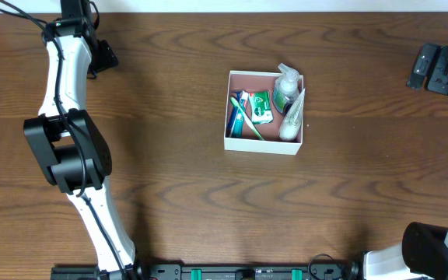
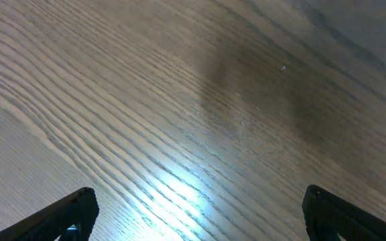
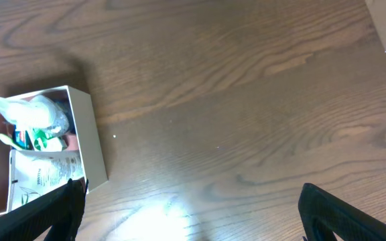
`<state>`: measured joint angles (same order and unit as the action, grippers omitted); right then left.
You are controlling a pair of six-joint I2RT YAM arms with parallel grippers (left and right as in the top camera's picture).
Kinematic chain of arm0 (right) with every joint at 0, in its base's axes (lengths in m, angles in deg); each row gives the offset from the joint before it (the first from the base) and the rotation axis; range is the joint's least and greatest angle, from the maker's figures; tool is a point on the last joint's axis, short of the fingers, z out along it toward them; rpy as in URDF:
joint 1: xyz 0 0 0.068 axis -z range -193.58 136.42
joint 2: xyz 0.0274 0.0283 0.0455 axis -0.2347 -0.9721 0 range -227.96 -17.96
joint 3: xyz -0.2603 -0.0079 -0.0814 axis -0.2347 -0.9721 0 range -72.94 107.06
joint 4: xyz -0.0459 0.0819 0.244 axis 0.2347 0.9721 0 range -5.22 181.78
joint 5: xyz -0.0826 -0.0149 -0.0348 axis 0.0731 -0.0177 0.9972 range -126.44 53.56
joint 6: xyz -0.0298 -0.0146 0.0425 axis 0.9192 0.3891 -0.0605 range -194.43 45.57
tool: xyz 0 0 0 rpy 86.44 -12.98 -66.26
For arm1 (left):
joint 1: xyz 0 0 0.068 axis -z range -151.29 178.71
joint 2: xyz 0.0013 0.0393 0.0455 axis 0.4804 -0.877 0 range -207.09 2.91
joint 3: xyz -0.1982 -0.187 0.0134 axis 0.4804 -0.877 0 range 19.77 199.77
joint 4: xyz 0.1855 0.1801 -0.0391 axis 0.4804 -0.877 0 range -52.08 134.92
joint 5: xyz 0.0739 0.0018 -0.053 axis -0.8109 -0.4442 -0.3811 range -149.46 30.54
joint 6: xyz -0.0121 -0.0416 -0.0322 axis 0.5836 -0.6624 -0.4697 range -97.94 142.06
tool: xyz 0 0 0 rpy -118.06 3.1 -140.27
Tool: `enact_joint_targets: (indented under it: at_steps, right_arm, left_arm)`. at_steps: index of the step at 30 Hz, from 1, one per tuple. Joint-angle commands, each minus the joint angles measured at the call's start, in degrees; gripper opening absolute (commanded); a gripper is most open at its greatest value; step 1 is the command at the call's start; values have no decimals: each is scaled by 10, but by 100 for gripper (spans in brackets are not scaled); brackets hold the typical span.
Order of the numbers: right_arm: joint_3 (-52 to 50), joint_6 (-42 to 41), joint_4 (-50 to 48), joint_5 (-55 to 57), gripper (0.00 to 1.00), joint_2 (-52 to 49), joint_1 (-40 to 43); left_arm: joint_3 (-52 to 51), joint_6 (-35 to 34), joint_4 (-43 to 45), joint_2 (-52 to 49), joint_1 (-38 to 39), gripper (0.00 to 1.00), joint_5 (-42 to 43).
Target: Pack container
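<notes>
The container [image 1: 264, 145] is a small square box with white walls and a pink inside, at the middle of the table. Inside it lie a blue toothpaste box [image 1: 260, 107], a green-and-white soap packet, a green toothbrush [image 1: 244, 120], a clear bottle [image 1: 285, 85] and a white sachet [image 1: 292, 120]. The right wrist view shows the container [image 3: 89, 144] at the left edge, beside my left finger [image 3: 55, 211]. My right gripper [image 3: 193, 201] stands open over bare wood, far right of the box in the overhead view [image 1: 426, 67]. My left gripper [image 2: 200, 201] is open and holds nothing, at the table's far left [image 1: 103, 56].
The brown wooden table [image 1: 208, 210] surrounds the box on all sides. The left arm [image 1: 68, 148] runs along the left side from the front edge. The right arm's base [image 1: 434, 253] sits at the front right corner.
</notes>
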<state>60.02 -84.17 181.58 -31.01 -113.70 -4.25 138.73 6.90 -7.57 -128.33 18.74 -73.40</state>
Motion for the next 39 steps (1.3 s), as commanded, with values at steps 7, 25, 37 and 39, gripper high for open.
enact_joint_targets:
  at_steps: [7,25,37,39]
  right_arm:
    - [-1,10,2,-25,99,1,4]
    - [-5,107,-74,-44,99,51,4]
    - [-260,192,-290,-44,99,223,4]
    - [-342,192,-350,-44,99,268,4]
  left_arm:
    - [12,-1,-2,22,-1,98,-7]
    - [12,-1,-2,22,-1,98,-7]
    - [12,-1,-2,22,-1,98,-7]
    - [12,-1,-2,22,-1,98,-7]
